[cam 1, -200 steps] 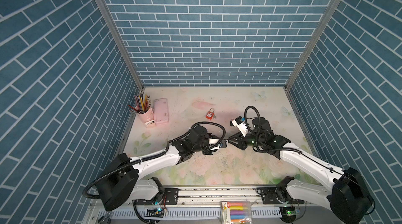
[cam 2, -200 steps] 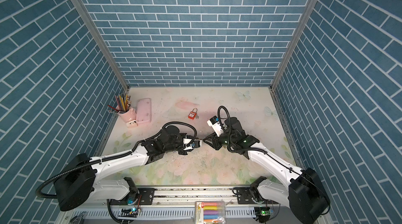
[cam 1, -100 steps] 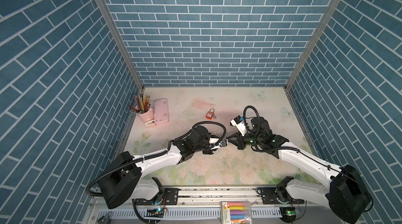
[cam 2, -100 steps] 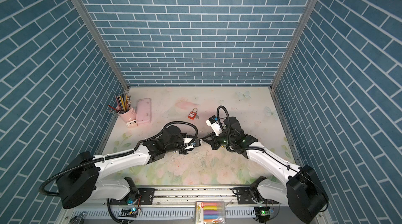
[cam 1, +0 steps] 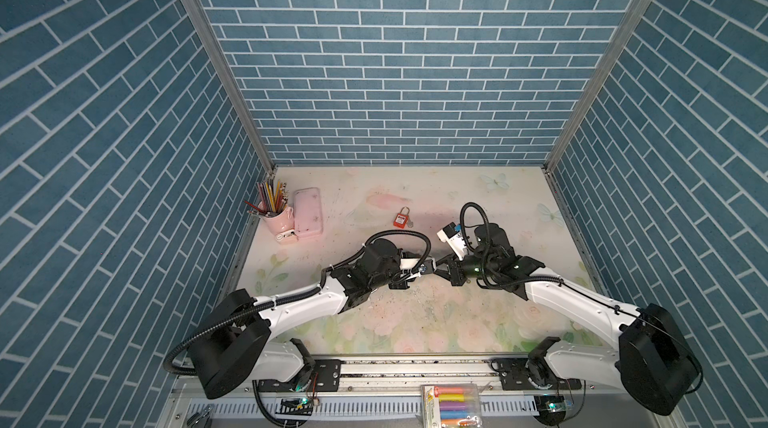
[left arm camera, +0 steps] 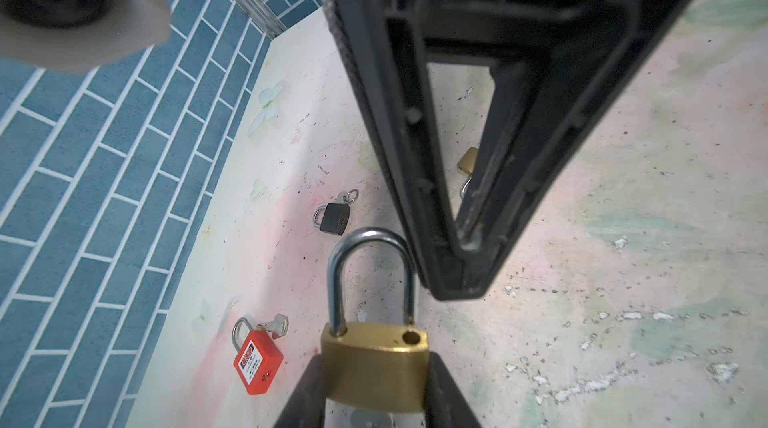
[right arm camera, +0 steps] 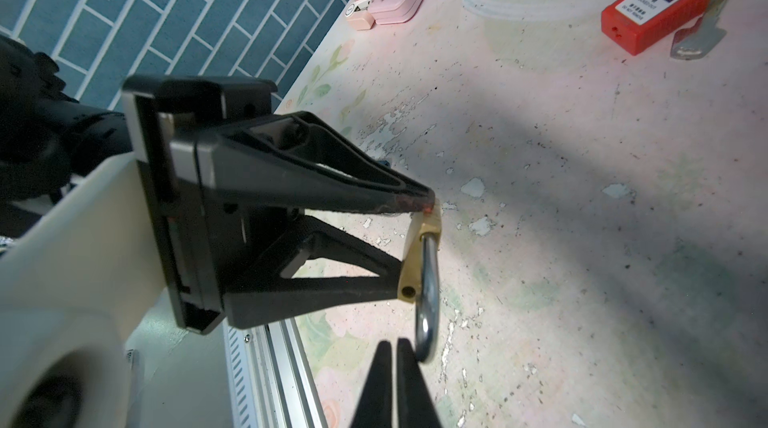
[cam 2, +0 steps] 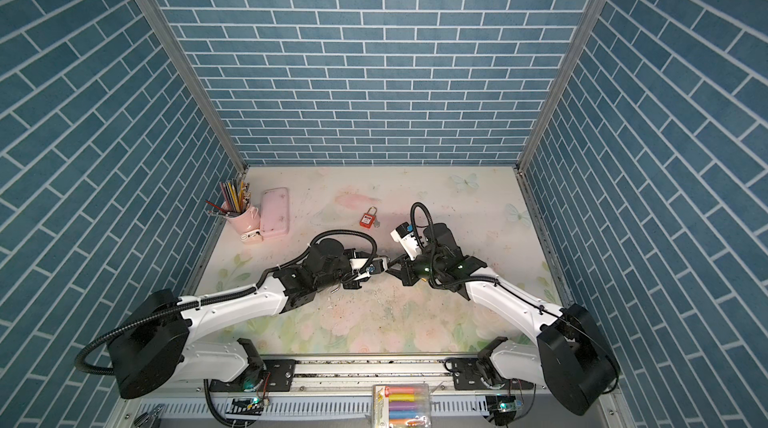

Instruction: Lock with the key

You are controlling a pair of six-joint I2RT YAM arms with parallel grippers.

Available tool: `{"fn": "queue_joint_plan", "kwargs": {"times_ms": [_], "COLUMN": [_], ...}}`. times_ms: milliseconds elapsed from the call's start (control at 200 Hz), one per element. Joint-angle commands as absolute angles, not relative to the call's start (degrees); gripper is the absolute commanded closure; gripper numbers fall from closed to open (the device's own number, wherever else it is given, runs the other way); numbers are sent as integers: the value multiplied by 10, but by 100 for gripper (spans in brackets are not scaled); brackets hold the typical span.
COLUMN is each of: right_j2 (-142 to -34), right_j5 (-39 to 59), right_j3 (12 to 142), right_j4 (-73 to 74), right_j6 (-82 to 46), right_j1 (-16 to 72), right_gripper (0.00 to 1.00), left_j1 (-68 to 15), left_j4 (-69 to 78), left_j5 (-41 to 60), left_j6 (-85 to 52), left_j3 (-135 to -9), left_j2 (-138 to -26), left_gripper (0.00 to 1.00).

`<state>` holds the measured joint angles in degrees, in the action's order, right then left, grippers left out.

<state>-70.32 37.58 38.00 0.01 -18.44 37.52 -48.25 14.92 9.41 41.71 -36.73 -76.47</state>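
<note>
We find the left gripper clamped on the body of the brass padlock, its shackle projecting beyond the fingertips with one leg out of its hole. The right gripper, jaws nearly together with nothing between them, sits just beside the shackle's bow. A red padlock lies well apart.

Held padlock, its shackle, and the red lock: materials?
The body looks like brass: yellow metallic satin sheen. The shackle is likely plated steel: bright silver glints. The red lock is probably plastic-cased: flat matte red, printed label.
</note>
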Motion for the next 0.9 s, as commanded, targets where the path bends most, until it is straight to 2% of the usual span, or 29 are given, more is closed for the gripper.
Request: {"fn": "queue_joint_plan", "kwargs": {"times_ms": [0, 145, 410, 520, 895], "right_j2": [-692, -676, -685, -697, -722], "right_j5": [357, 344, 314, 315, 334], "right_j3": [394, 395, 413, 421, 420], "right_j4": [-9, -11, -5, -1, 15], "right_j6": [-184, -180, -180, -184, -205], "right_j1": [378, 378, 376, 376, 376], "right_gripper": [80, 69, 67, 70, 93], "left_j1": [-479, -480, -482, -484, -489], "left_j4": [170, 165, 152, 153, 183], "left_j5": [97, 103, 105, 98, 76], "left_j6": [419, 424, 433, 434, 431], "left_j3": [-373, -373, -378, -377, -371], "left_j2": [-750, -754, -757, -757, -757], "left_gripper": [100, 100, 100, 100, 100]}}
